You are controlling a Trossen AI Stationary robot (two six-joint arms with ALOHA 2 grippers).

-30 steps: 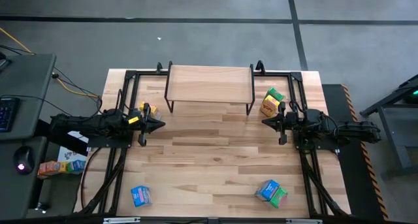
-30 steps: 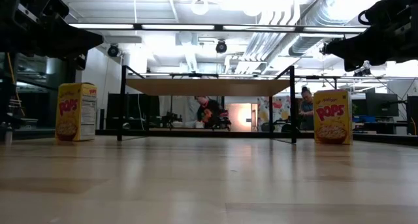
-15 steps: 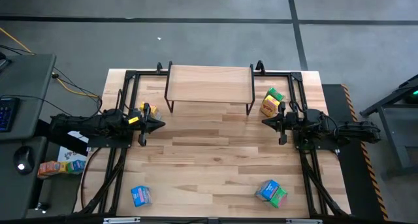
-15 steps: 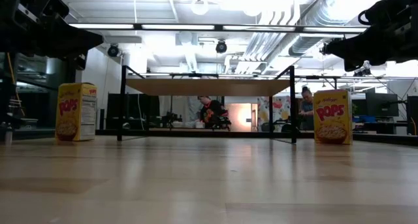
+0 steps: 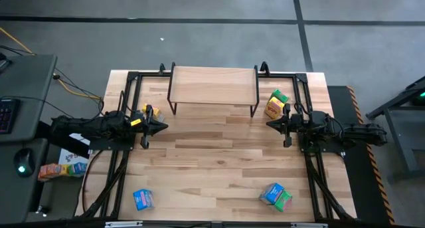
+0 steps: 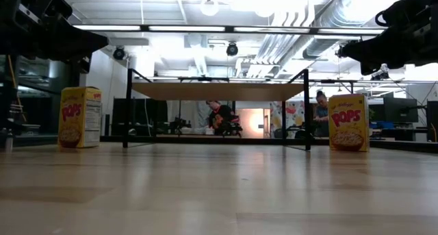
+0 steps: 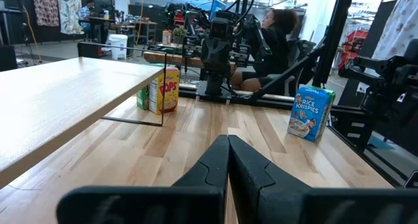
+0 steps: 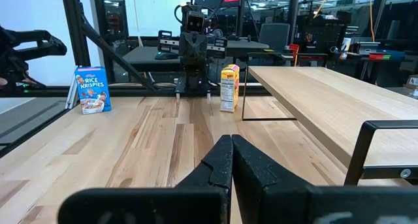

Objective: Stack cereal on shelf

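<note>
Nothing has shifted over the last second: both arms and all the boxes sit exactly as before, so by all appearances the stacking has not begun.

At the bench's (image 5: 219, 161) 9 o'clock side the left claw (image 5: 161, 127) hangs above the wood with its fingers clenched together on nothing. A yellow Corn Pops box (image 5: 147, 112) stands just beside it, toward 12 o'clock. At 7 o'clock a blue Rice Krispies box (image 5: 142, 199) sits alone.

The shelf (image 5: 213, 86) stands at 12 o'clock with its board bare.

At 5 o'clock a second blue Rice Krispies box (image 5: 271, 192) and a green box (image 5: 284, 201) touch each other. At 2 o'clock, to the right of the shelf, another yellow Corn Pops box (image 5: 274, 108) touches a green box (image 5: 280, 96). The right claw (image 5: 270, 124) hovers at 3 o'clock near that pair, likewise clenched and empty.

All six boxes are on the bench, so the whole task remains.
</note>
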